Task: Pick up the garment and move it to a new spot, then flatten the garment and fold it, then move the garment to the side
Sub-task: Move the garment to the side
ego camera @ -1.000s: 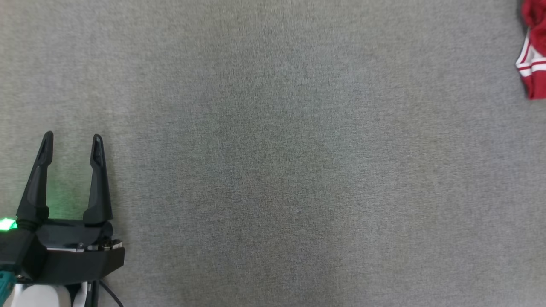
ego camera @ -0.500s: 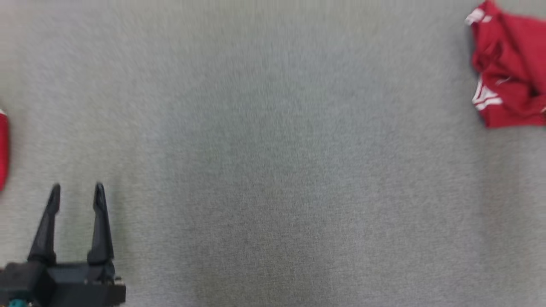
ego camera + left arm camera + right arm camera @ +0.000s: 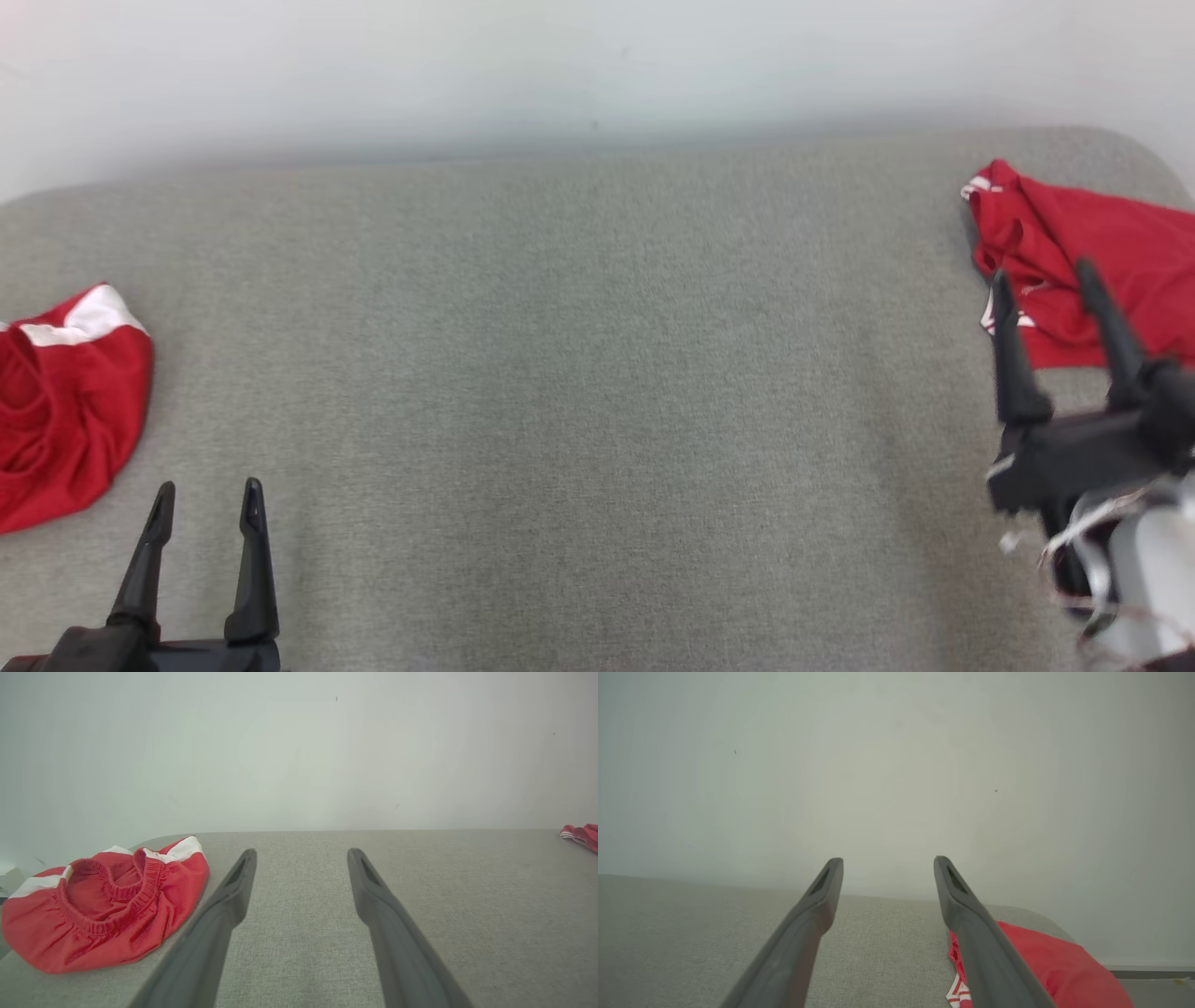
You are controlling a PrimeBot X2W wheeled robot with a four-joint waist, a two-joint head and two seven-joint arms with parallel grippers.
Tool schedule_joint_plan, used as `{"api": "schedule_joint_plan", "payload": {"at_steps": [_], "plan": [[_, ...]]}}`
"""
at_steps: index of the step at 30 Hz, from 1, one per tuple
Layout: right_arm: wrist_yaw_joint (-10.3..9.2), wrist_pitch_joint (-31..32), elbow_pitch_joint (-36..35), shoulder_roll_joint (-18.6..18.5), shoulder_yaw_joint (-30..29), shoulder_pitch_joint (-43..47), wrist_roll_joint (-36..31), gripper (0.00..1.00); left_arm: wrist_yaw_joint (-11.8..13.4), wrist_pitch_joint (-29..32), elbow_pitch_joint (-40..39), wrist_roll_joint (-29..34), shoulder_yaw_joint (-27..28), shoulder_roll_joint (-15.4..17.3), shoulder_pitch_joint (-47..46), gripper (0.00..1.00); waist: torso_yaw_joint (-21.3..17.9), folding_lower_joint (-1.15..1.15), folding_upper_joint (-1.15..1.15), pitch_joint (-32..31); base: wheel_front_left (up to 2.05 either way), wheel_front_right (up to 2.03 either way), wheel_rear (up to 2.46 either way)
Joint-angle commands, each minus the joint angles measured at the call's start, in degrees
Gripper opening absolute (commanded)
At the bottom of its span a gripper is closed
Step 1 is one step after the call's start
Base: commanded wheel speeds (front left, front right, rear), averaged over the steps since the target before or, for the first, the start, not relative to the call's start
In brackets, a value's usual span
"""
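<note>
While both grippers stand spread wide with nothing between their fingers, the left gripper [image 3: 209, 485] sits lowest, at the near left of the grey fabric-covered table [image 3: 597, 392], over bare cloth. Just beyond it, further left, lie bunched red shorts [image 3: 65, 420], elastic waistband up and white panels showing. At the right, the right gripper [image 3: 1042, 271] hovers with its fingertips at the near edge of a crumpled red striped garment [image 3: 1120, 233] by the table's far right corner; whether they touch it cannot be told. Behind stands a plain white wall [image 3: 597, 65].
</note>
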Motion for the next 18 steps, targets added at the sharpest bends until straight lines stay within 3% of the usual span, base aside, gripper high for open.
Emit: {"api": "schedule_joint_plan", "payload": {"at_steps": [1, 18], "plan": [[-0.17, -0.63, -0.72, 1.56, 0.02, 3.34, 0.53, 1.00, 0.12, -0.17, 0.42, -0.38, -0.19, -0.20, 0.63, 1.00, 1.75, 0.02, 0.02, -2.67, 0.00, 0.00, 0.00], [-0.17, -2.38, -4.70, 10.37, -0.46, 20.23, 1.33, 1.00, 0.12, -0.17, 3.58, 0.32, 0.25, -0.63, 2.76, 1.00, 3.53, 0.02, 0.02, -7.25, 0.00, 0.00, 0.00]]}}
